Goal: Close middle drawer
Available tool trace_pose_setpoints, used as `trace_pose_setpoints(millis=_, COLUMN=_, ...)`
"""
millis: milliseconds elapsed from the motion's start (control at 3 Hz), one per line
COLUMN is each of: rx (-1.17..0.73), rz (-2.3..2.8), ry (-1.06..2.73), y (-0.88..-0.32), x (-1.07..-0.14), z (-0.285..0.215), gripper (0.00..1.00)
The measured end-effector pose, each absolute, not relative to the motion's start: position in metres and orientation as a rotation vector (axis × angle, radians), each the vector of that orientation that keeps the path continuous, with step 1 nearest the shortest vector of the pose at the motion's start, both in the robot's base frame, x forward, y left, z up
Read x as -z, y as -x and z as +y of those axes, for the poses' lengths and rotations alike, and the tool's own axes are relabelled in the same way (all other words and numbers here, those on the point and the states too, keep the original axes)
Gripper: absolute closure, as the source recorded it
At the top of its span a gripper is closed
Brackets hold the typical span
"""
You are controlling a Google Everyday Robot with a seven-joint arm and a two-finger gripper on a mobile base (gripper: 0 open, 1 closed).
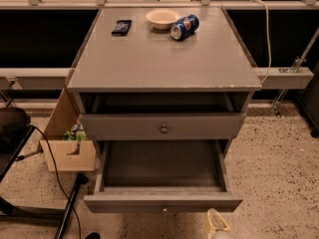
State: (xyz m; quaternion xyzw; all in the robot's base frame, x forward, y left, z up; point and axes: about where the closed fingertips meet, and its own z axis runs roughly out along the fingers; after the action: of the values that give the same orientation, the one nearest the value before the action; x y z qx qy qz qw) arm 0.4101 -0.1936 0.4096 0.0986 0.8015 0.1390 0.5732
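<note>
The middle drawer is pulled far out of the grey cabinet. Its low flat front faces me, its small round knob sits at the centre of the front, and its inside is empty. Above it, the taller-fronted drawer with a like knob stands only slightly out. The lowest drawer is hidden beneath the open one. My gripper shows only as a cream tip at the bottom edge of the view, just below and in front of the right end of the middle drawer's front, apart from it.
On the cabinet top lie a black phone, a cream bowl and a blue soda can on its side. A wooden box and a black cable are on the floor at left. A white cable hangs at right.
</note>
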Motion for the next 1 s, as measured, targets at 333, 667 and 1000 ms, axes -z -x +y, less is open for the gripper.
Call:
trace_pose_setpoints(millis=333, rx=-0.320, rz=1.884, ry=-0.240, y=-0.406, x=-0.393, z=-0.194, gripper=1.00)
trace_pose_setpoints(millis=667, rx=-0.327, rz=1.881, ry=-0.200, y=-0.413, x=-0.385, z=-0.191, gripper=1.00)
trace_pose_setpoints(millis=1000, rx=-0.304, rz=1.912, ry=0.018, y=-0.427, x=-0.378, z=-0.183, gripper=1.00)
